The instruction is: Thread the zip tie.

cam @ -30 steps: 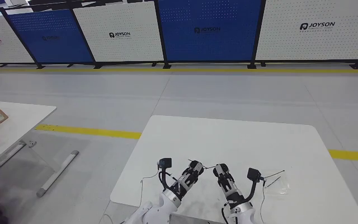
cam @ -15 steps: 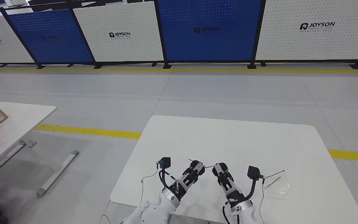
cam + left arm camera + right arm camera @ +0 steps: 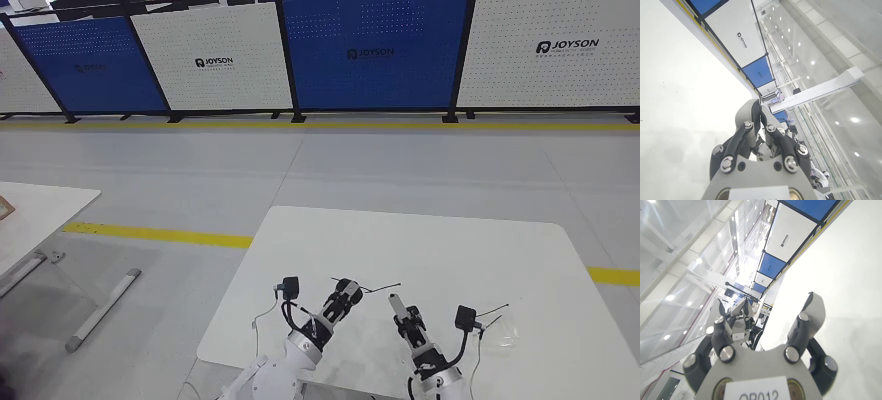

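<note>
Okay, I've got my left gripper [image 3: 349, 289] clamped on one of two joined zip ties [image 3: 380, 289], my right gripper [image 3: 764, 298] spread apart and empty just beside the other tie's free end.

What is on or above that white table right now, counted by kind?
Two-fingered robot grippers: 2 (left gripper shut on a tie, right gripper open)
Thin black plastic zip ties, joined and held: 2
Loose black zip ties by the bag: 2
Clear plastic bag: 1
Total: 7, at the white table.
</note>
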{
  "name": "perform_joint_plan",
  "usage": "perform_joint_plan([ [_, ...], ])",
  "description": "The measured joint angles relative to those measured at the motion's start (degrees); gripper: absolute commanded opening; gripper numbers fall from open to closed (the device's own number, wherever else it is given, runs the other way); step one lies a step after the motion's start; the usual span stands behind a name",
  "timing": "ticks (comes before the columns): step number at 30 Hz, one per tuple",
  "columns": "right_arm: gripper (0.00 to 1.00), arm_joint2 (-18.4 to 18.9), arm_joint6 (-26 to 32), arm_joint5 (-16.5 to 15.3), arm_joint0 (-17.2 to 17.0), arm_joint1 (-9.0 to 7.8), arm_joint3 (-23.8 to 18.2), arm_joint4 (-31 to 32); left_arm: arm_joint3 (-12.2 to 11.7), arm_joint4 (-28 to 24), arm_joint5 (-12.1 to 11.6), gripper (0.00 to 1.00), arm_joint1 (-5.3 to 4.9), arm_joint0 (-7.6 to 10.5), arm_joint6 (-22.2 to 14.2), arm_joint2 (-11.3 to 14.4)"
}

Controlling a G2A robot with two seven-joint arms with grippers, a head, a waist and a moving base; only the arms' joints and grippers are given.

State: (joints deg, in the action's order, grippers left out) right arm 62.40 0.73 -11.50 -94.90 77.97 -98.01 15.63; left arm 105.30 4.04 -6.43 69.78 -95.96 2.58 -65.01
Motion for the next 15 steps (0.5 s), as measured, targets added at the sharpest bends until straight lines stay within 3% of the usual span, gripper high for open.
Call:
perform_joint_plan([
  [9, 1.0, 0.1, -0.4, 0.4, 0.3, -0.05, -0.1, 1.5, 0.0, -0.2, 0.1, 0.0, 0.04, 0.01, 0.1, 0.0],
  [15, 1.0, 0.3, -3.0, 3.2, 0.7, -0.57, -0.7, 15.3, 0.8, -9.3, 0.9, 0.0, 0.42, 0.31, 0.6, -1.0],
])
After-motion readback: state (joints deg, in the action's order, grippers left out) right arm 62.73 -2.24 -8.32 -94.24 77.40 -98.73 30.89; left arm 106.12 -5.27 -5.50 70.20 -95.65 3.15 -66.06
